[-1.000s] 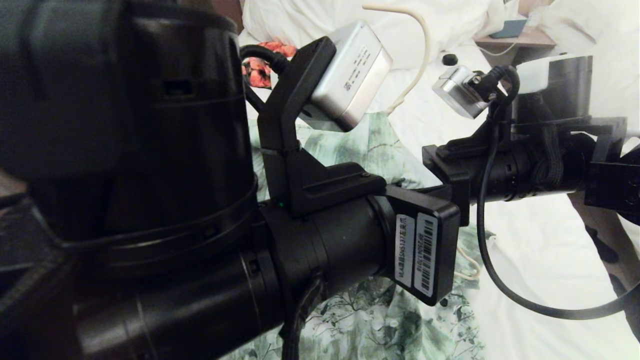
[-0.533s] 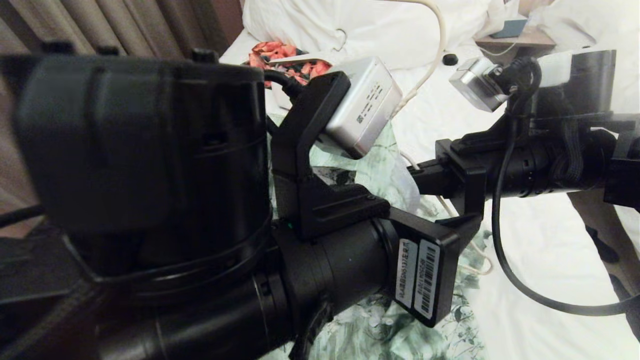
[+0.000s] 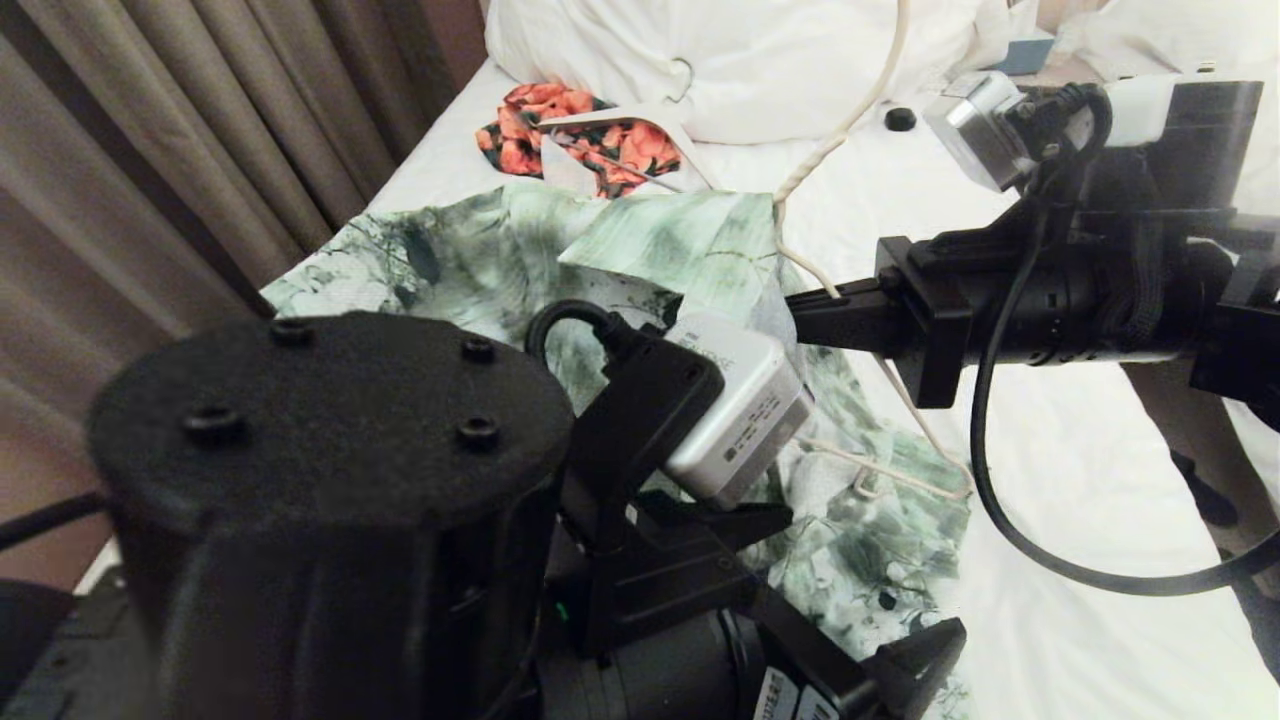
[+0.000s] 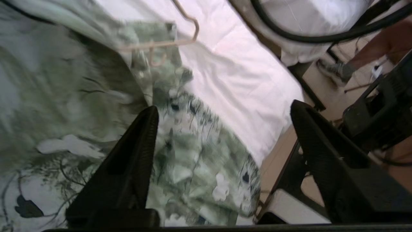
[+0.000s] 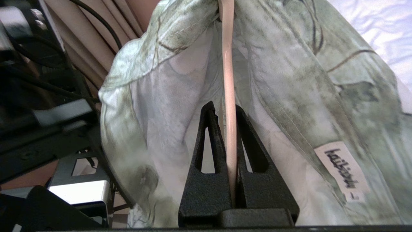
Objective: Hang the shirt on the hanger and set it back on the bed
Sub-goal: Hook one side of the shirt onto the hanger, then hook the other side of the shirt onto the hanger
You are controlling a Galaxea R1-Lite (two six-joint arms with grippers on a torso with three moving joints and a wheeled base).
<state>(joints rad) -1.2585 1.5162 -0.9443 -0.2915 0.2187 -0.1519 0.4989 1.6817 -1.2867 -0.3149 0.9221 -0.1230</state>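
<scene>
My right gripper point(image 5: 229, 129) clamped on hanger point(image 5: 227, 80) wire inside shirt point(image 3: 480, 265) collar. Left gripper point(image 4: 222, 135) jaws wide apart, empty, above shirt hem near bed point(image 3: 1080, 520) side edge. Risk I see: unsupported shoulder sliding off thin wire once lifted.

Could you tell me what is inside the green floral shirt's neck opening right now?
The cream hanger runs into the shirt, clamped by the right gripper. Its lower corner pokes out at the shirt's edge; the hook and upper wire stick out of the collar.
</scene>
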